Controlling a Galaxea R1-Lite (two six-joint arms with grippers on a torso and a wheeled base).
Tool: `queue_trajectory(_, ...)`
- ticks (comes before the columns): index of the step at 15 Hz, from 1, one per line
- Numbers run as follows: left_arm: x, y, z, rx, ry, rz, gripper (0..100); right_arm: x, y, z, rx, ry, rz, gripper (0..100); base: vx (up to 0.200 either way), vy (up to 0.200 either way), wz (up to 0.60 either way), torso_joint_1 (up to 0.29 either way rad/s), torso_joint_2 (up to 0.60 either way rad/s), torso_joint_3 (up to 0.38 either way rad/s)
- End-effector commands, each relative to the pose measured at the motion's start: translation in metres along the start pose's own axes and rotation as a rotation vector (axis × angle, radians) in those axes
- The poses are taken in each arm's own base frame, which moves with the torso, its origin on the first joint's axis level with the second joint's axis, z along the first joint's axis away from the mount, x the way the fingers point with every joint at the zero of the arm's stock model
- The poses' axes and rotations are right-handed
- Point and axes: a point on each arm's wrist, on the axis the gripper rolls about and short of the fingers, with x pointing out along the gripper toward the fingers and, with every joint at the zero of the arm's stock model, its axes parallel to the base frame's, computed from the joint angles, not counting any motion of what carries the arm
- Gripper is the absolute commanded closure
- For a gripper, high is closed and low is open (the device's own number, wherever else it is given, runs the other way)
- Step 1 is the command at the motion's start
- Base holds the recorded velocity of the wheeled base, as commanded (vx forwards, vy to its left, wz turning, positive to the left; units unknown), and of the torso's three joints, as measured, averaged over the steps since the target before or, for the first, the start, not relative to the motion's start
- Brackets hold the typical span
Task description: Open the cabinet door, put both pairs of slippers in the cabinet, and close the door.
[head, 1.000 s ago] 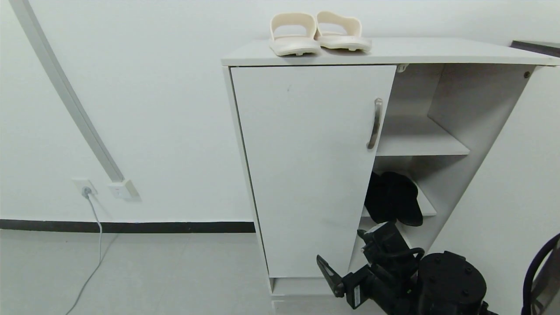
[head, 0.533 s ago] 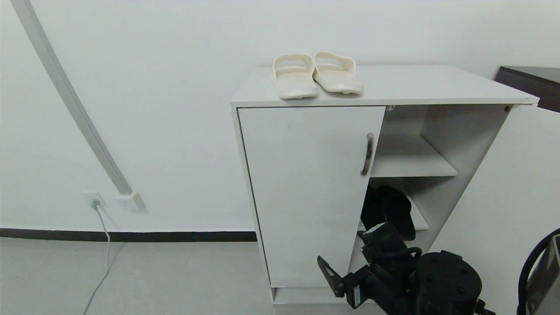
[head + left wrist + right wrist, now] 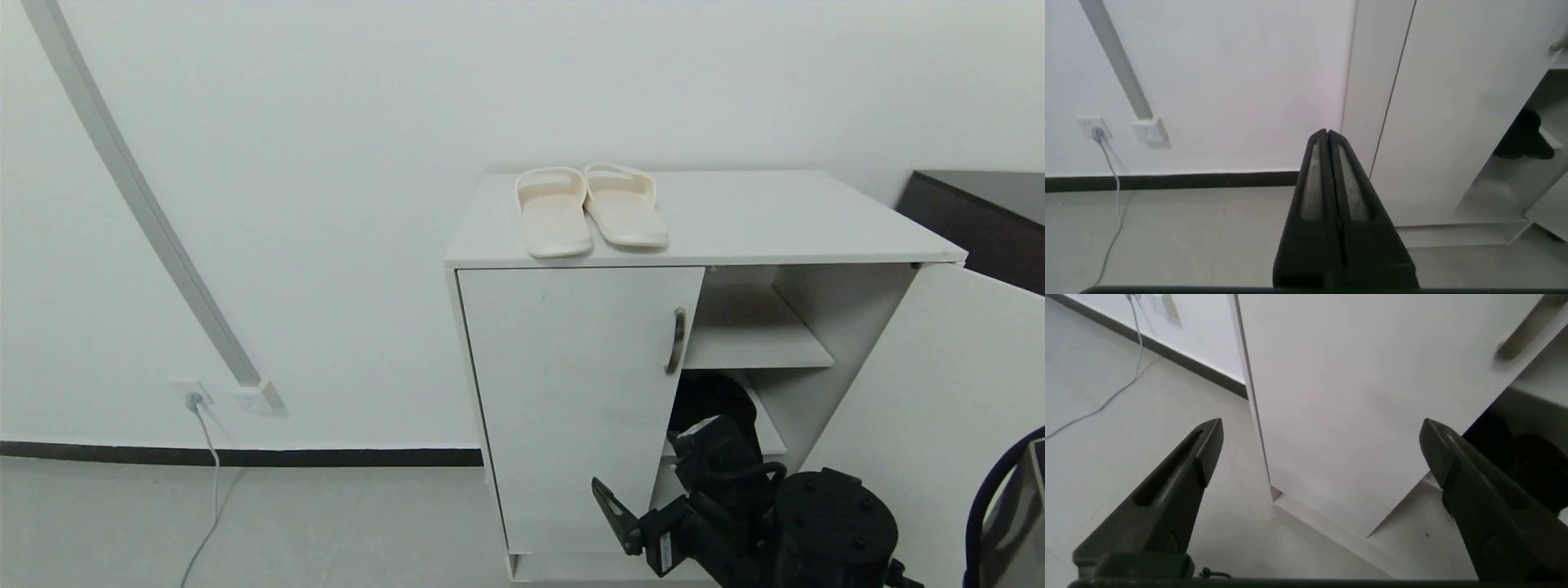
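Cream slippers [image 3: 589, 208] lie side by side at the front-left of the cabinet top [image 3: 775, 216], long axes running 12 to 6. In the head view they are high at about 12 o'clock from the right gripper [image 3: 1321, 429], which hangs low before the cabinet with fingers spread wide. The left gripper [image 3: 1327, 139] is pressed together, so the right arm looks readier; the black slippers [image 3: 718, 400] lie inside on a lower shelf.

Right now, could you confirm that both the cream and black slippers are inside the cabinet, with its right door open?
Not quite: the head view shows the cream slippers on top of the cabinet; the black slippers are inside, and the right door is open.
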Motion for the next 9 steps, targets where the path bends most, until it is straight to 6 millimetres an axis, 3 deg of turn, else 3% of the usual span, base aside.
queue_trajectory(1, 0.0001, 0.0000, 0.0000, 0.000, 0.001, 0.000, 100, 0.0004, 0.0004, -0.0010, -0.001, 0.003, 0.001, 0, 0.000, 0.000, 0.00, 0.183, -0.50, -0.315)
queue_trajectory(9, 0.0001, 0.0000, 0.0000, -0.002, 0.001, 0.001, 100, 0.0002, 0.0012, -0.0010, -0.002, 0.003, 0.002, 0, 0.000, 0.000, 0.00, 0.206, -0.52, -0.315)
